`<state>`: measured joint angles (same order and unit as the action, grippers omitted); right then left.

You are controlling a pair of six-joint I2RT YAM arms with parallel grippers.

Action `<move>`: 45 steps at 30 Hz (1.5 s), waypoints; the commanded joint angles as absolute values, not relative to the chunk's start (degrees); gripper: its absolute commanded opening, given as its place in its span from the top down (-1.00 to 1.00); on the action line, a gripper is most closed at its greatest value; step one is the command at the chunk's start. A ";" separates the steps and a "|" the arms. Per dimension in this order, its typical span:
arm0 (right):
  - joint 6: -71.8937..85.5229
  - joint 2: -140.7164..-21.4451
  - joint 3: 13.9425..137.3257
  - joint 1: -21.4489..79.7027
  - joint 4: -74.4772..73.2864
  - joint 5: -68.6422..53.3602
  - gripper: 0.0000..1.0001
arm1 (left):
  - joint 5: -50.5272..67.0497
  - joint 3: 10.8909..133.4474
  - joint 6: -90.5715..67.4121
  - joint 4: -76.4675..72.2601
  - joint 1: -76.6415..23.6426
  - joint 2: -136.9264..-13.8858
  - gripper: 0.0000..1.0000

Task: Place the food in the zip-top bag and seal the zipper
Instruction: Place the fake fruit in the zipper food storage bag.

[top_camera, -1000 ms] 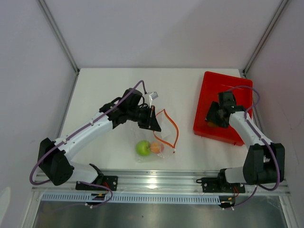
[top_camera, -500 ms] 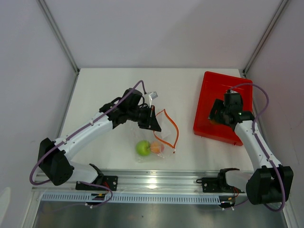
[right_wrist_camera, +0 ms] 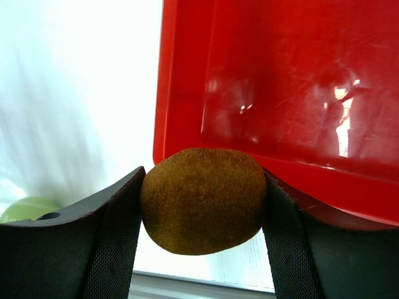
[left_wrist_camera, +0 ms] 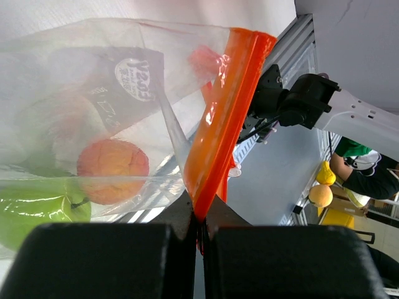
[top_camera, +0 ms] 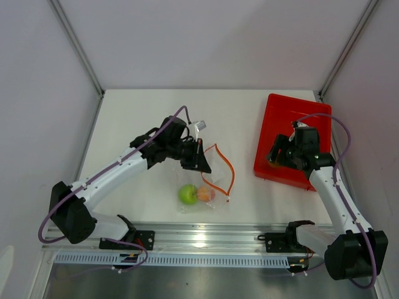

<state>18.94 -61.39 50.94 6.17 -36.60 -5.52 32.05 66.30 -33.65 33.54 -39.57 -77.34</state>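
The clear zip-top bag point(top_camera: 209, 184) lies near the table's front with its mouth held up. The green apple point(top_camera: 187, 194) and the orange-pink peach point(top_camera: 206, 194) lie inside it; both show through the plastic in the left wrist view, the apple point(left_wrist_camera: 34, 212) and the peach point(left_wrist_camera: 112, 169). My left gripper point(top_camera: 201, 163) is shut on the orange-red zipper point(left_wrist_camera: 218, 143) at the bag's upper corner. My right gripper point(top_camera: 278, 156) is shut on the brown lump point(right_wrist_camera: 202, 199) and holds it above the near left edge of the red tray point(top_camera: 283, 118).
The red tray point(right_wrist_camera: 299, 93) sits at the back right of the white table. White walls stand on both sides. A metal rail point(top_camera: 212, 240) with the arm bases runs along the near edge.
My right gripper has lifted the brown lump off the tray and moved it a little left toward the tray's near left edge. The left arm and the bag have not moved.
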 commanded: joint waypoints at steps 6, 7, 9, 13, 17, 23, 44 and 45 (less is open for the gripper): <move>16.88 -59.50 50.71 8.17 -34.19 -11.94 1.00 | 32.08 66.01 -35.95 32.52 -39.29 -74.71 0.99; 16.44 -59.50 50.71 8.52 -33.58 -13.17 1.00 | 31.99 65.83 -36.21 32.35 -39.29 -74.45 0.99; 16.26 -59.24 50.63 10.71 -31.83 -18.25 1.00 | 31.56 65.66 -36.39 32.34 -39.37 -74.27 0.99; 15.82 -57.57 50.89 16.77 -27.34 -27.68 1.00 | 31.29 65.92 -36.91 32.61 -39.37 -74.00 0.99; 14.42 -55.81 52.12 26.70 -24.44 -26.81 1.00 | 31.11 65.83 -37.53 32.69 -39.37 -73.65 0.99; 14.41 -58.53 53.44 34.45 -22.41 -26.02 0.96 | 30.24 65.83 -38.84 33.05 -39.38 -72.42 0.99; 16.00 -62.85 56.69 43.06 -21.01 -22.41 -0.99 | 24.09 62.49 -42.71 33.66 -40.69 -65.13 0.99; 15.91 -62.49 56.69 43.15 -21.35 -22.50 -0.99 | 23.73 62.40 -42.71 33.92 -40.78 -64.69 0.99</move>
<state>15.94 -63.83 54.22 42.68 -22.06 -23.51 25.39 62.54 -41.45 34.11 -40.18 -67.35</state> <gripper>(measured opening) 0.993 0.005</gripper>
